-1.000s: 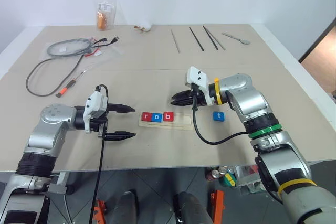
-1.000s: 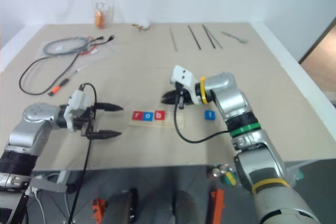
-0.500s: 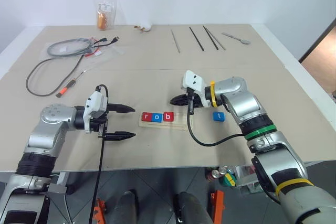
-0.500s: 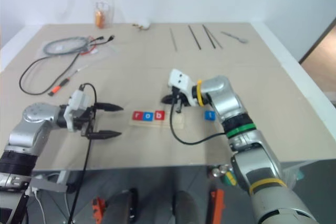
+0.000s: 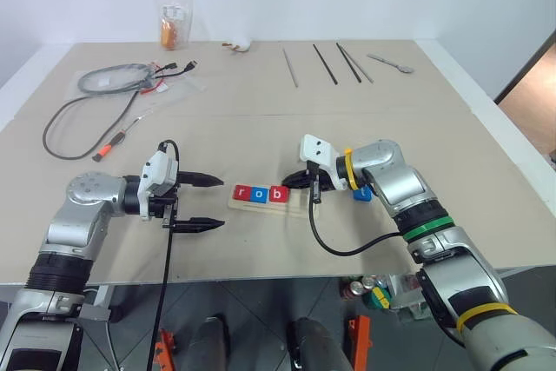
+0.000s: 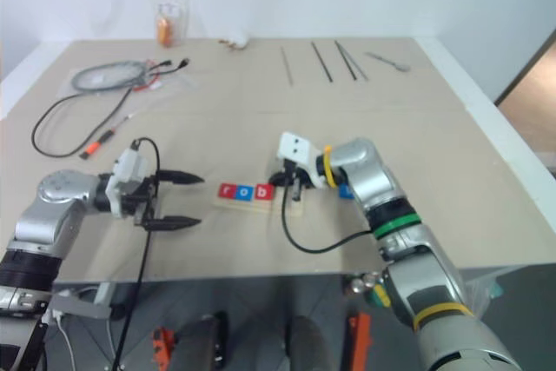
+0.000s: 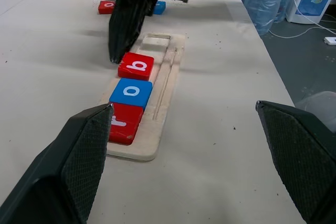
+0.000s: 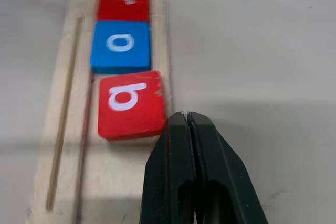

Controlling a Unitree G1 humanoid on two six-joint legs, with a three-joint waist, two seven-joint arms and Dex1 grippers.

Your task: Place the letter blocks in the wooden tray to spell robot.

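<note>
I see the wooden tray (image 5: pixel 271 198) holding red r (image 7: pixel 122 120), blue o (image 7: pixel 130 92) and red b (image 7: pixel 136 66) in a row. My right gripper (image 8: pixel 185 121), fingers pressed together, sits at the tray just beside the b; my left gripper (image 5: pixel 201 202) hangs spread, left of the tray

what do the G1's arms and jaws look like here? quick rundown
Both arms are silver-grey metal with black joint sections. The right arm carries yellow bands and a green ring; the left arm has none. Each wrist has a white camera block with a black cable looping down. Left gripper and right gripper: slim, tapered black jaws.
</note>
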